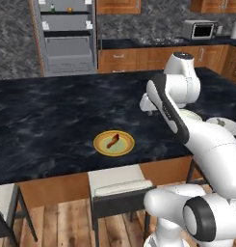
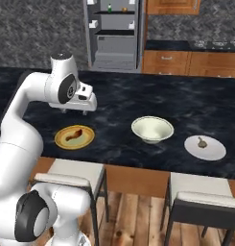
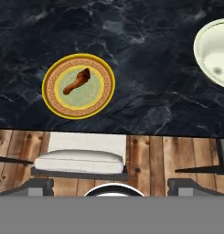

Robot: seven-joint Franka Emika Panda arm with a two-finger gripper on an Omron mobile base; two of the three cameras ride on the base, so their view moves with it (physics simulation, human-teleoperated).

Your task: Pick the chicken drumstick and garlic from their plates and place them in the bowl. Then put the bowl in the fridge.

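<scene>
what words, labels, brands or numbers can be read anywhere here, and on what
None can be read.
The microwave front shows no legible marking.
The fridge bins hold small items too small to read.
The plate rim carries only a pattern, no letters.

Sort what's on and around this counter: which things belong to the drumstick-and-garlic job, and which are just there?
For the job: chicken drumstick on the orange-rimmed plate; bowl; white plate holding a small item, likely the garlic; open fridge; gripper.

Just there: microwave; stools.
</scene>
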